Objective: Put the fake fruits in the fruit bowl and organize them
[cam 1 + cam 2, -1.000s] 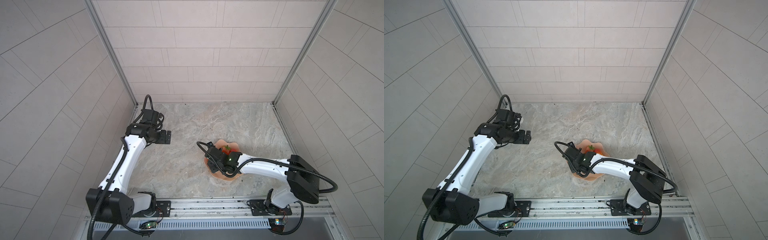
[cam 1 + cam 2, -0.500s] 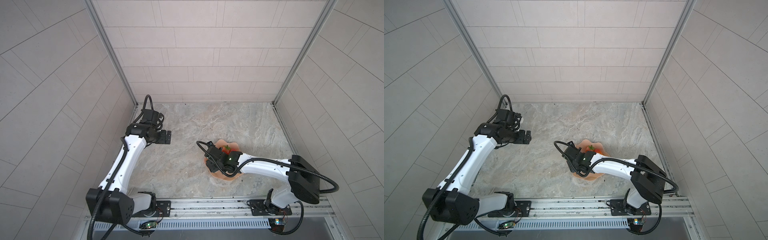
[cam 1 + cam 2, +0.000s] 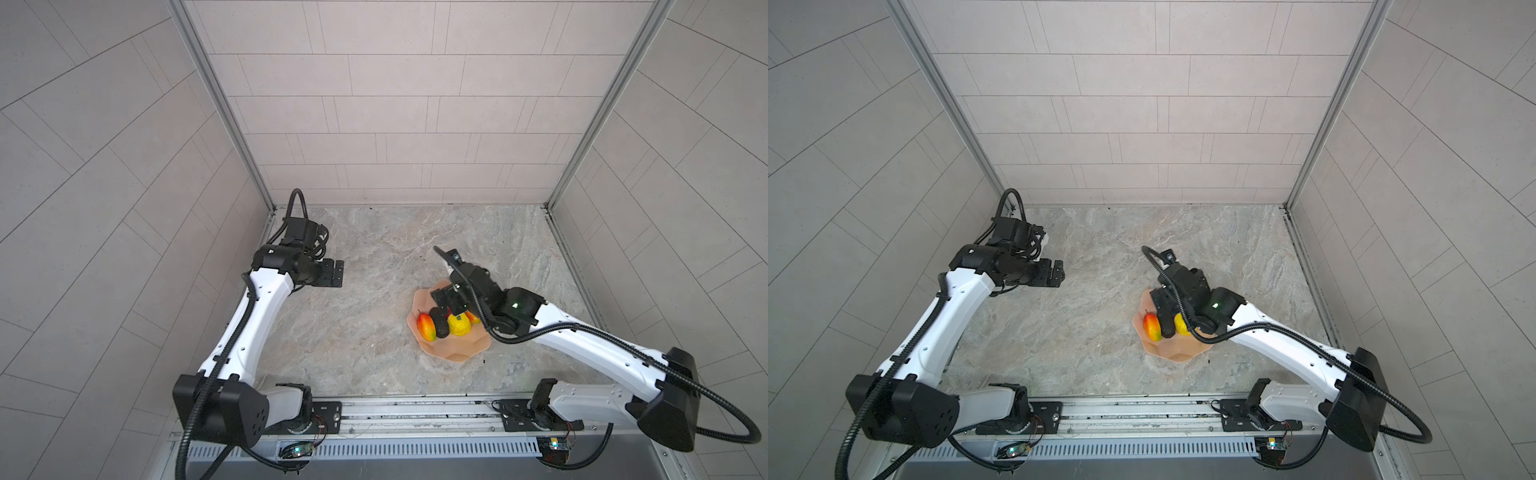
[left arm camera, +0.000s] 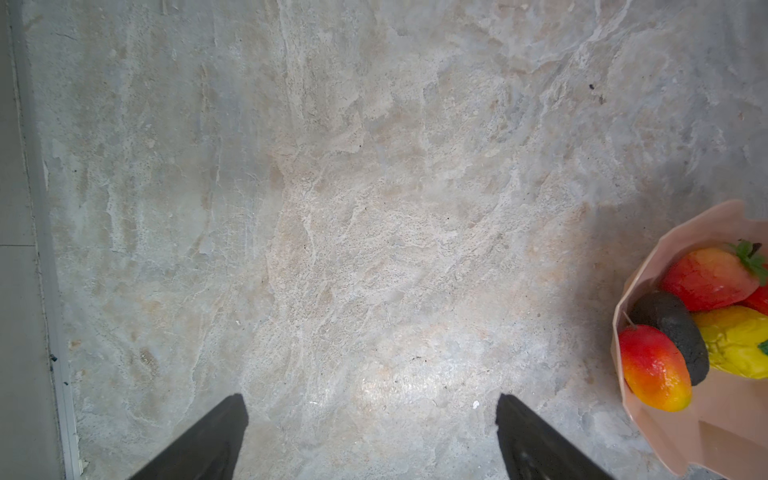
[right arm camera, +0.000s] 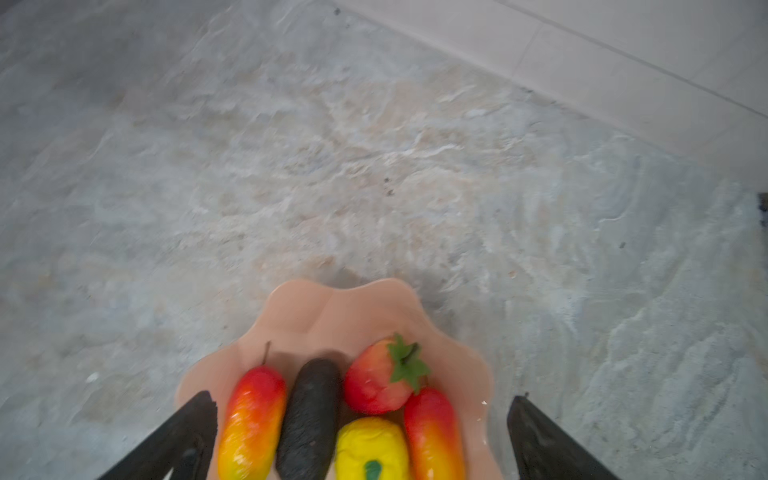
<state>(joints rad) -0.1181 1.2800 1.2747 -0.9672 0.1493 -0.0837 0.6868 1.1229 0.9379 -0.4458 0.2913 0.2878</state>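
Left wrist view showed the left gripper (image 4: 370, 402) with its two black fingers wide apart and nothing between them. It hung over the bare marble table (image 4: 332, 187), well apart from the fruit.

Next came the fruit bowl (image 3: 457, 353), a pink wavy dish sitting on the table. In a top view, the fruits in it went like this from left to right: the first mango (image 3: 426, 327), the dark avocado (image 3: 439, 324), the bumpy yellow fruit (image 3: 458, 327), then the second mango (image 3: 473, 318), partly hidden under the arm. The strawberry (image 5: 374, 386) lay just beside the avocado and the second mango. All five fake fruits were inside the bowl, snug side by side.

Last came the right gripper (image 5: 361, 401). It hung over the fruits with its fingers spread wide, and it held nothing. One finger was just beside the first mango.

I think the job was almost done, and the step in hand was getting the arm out. To do that well, the gripper should go straight up with its fingers wide. A sideways move could bump the first mango. The fruits look round and shiny, so a small knock could roll one out.
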